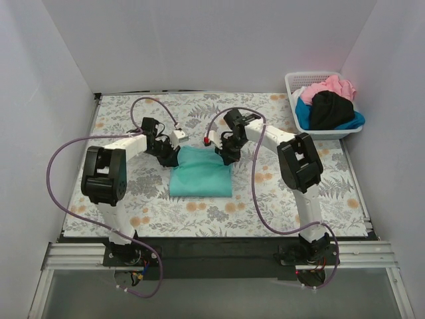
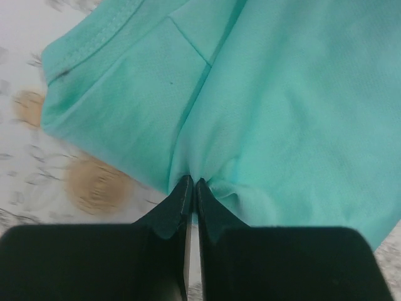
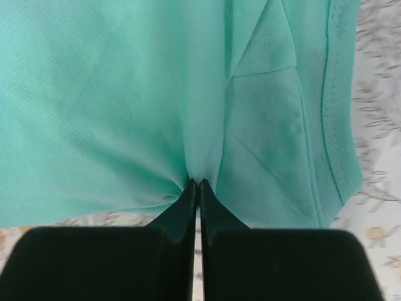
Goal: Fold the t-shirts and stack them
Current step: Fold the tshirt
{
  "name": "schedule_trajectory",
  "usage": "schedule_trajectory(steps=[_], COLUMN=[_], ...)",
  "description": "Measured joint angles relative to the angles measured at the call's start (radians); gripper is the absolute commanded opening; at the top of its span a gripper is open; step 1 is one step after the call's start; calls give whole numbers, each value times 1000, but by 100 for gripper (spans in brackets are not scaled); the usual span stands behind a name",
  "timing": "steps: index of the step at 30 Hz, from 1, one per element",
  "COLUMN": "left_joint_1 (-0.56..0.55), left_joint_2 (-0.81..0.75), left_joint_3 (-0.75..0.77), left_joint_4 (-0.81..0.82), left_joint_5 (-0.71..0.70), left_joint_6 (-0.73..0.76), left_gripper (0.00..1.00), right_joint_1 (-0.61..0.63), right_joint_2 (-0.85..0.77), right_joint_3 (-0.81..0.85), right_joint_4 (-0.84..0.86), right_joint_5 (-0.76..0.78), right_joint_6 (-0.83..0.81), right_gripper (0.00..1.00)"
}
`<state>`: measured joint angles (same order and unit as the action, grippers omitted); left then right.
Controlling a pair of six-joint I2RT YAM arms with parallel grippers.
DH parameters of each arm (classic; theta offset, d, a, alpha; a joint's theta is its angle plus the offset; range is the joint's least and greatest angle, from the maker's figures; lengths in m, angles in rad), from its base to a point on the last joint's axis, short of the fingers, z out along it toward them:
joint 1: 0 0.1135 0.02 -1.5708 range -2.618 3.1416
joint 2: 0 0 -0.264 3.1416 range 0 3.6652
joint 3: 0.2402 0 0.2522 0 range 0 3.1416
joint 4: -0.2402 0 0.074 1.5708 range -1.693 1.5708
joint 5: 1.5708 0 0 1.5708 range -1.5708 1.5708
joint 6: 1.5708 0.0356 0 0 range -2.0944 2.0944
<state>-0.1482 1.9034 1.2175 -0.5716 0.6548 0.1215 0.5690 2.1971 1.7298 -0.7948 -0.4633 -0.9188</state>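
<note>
top view: the teal t-shirt [image 1: 200, 174] lies part-folded in the middle, left gripper [image 1: 171, 155] and right gripper [image 1: 228, 154] at its left and right sides; other shirts [image 1: 331, 109] sit heaped in the basket [image 1: 292, 83]. left wrist: fingers [image 2: 178, 204] pinched tight on teal cloth. right wrist: the same. first shirt looks unfinished, nothing stacked.

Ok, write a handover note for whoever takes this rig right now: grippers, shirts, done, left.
Left gripper: shut on the teal t-shirt, left side.
Right gripper: shut on its right side.
It lies mid-table, folded to a rough rectangle; no stack yet.
In the basket, far right, unfolded: pink t-shirt, black t-shirt, blue t-shirt.
Left: finish this fold, then fold and stack the rest.
</note>
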Motion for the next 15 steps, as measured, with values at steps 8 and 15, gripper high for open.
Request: schedule_trajectory(steps=[8,15], left_joint_1=[-47,-61], left_joint_2=[-334,-495], left_joint_3=[-244,-238], left_joint_4=[-116,-157], left_joint_5=[35,79], left_joint_6=[18,60], left_gripper=[35,49], right_joint_1=[84,24], right_joint_2=[-246,-286], right_joint_3=[-345,-137], right_joint_4=[19,-92], right_joint_5=[-18,-107], right_joint_6=[23,147], right_gripper=[33,46])
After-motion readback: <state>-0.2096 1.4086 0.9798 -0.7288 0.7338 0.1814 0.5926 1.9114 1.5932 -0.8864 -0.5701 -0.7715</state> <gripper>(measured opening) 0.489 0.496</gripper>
